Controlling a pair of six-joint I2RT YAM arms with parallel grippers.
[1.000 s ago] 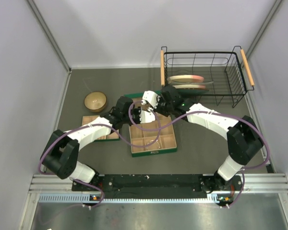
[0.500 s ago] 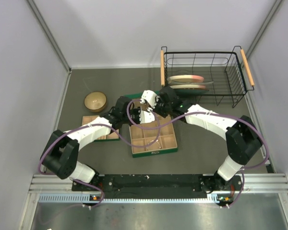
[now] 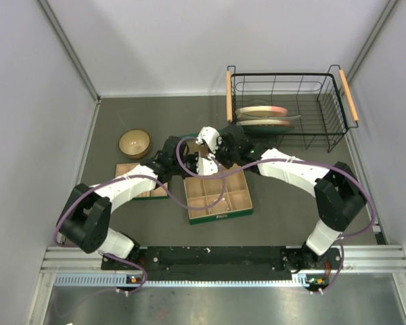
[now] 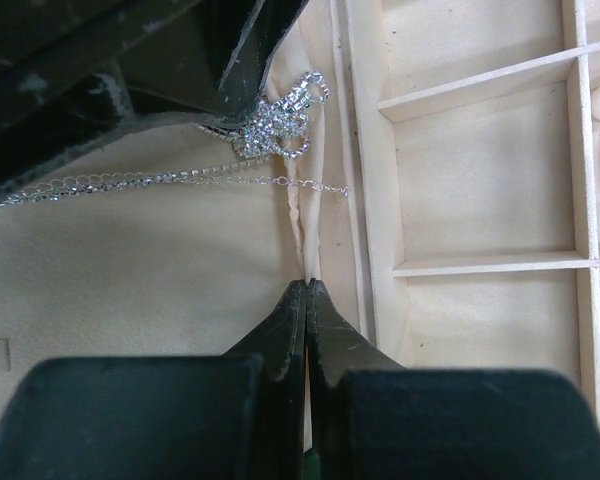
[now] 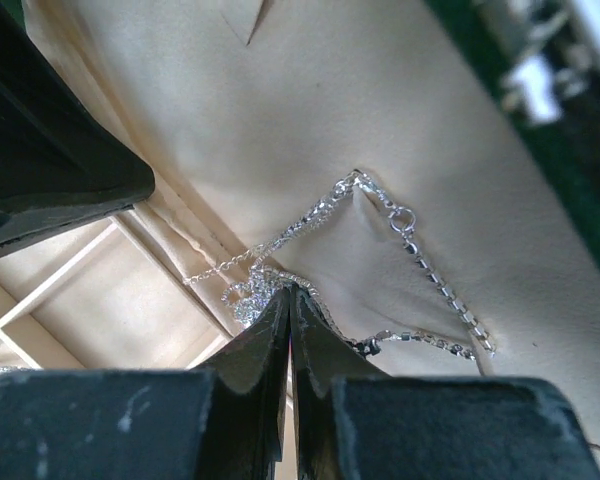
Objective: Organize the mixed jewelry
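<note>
Both jaws are closed: the right jaws grip the silver chain necklace (image 4: 273, 128) over the beige lining (image 4: 130, 290), left jaws pinching a fold of the lining. We note the wrists almost unmoved in frame, the green box (image 3: 220, 216) shifted rightward; sorting unfinished.

Both arms (image 3: 132, 186) show white links, black joints (image 3: 88, 220), purple cables (image 3: 178, 154) and scuffed black pincer fingers (image 4: 275, 340).
</note>
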